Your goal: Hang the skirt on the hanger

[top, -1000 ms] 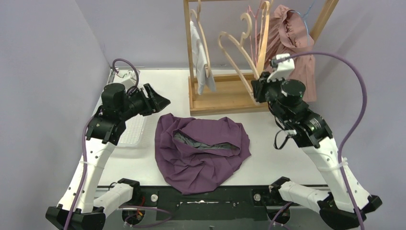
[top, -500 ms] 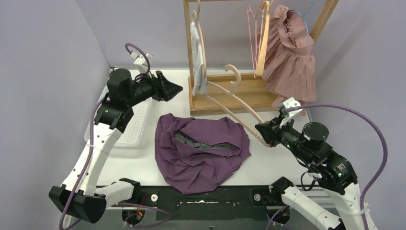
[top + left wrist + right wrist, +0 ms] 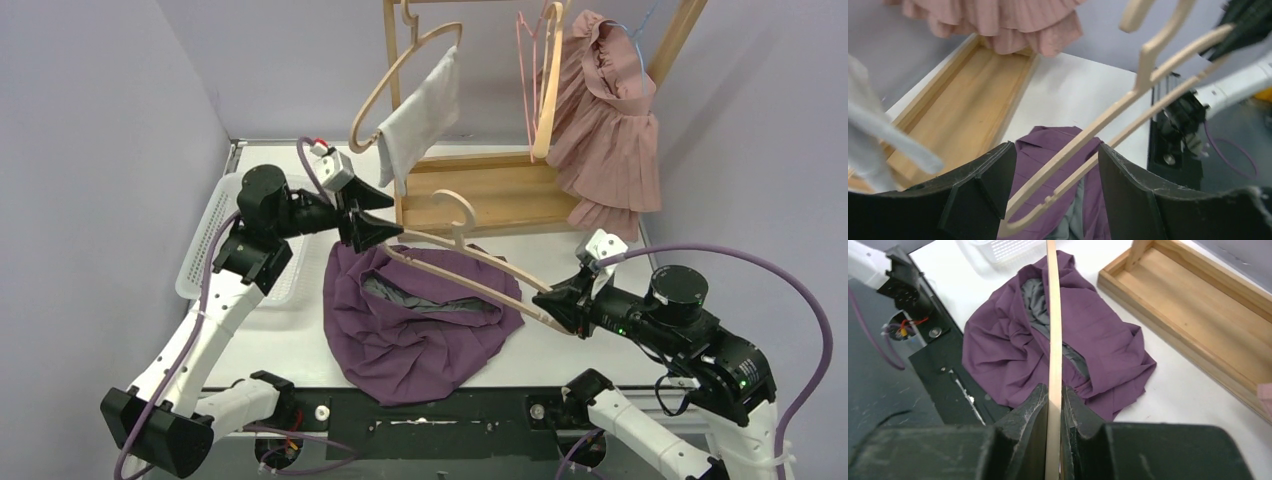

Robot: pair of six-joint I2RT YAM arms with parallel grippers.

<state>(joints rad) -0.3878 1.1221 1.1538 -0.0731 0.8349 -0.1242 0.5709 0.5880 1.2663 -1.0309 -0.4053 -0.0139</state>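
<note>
Since the earlier frames the right gripper (image 3: 560,305) has carried the wooden hanger (image 3: 460,283) down from the rack and across. The left gripper (image 3: 368,215) has swung in from beside the rack post to meet it. The purple skirt (image 3: 420,340) has not moved. It lies crumpled on the white table (image 3: 570,350) below the span between the two sets of jaws, not on the hanger.

The right jaws are clamped on one tip of the hanger, whose thin bar runs straight out from between them over the skirt. The left jaws stand open with the hanger's other shoulder close by, not yet in the gap. Whether it touches either finger I cannot tell.

The left wrist view cuts off the hook's top, and the right fingers hide the gripped tip.

The skirt is soft, matte cloth in deep folds, its grey lining showing at the open waist. The hanger is pale, smooth wood, a curved triangle.

Beyond the left jaws stands the wooden rack (image 3: 490,205). A grey cloth (image 3: 420,110) on it, hanging straight before, now swings out tilted. A pink pleated garment (image 3: 605,120) hangs behind the right jaws.
</note>
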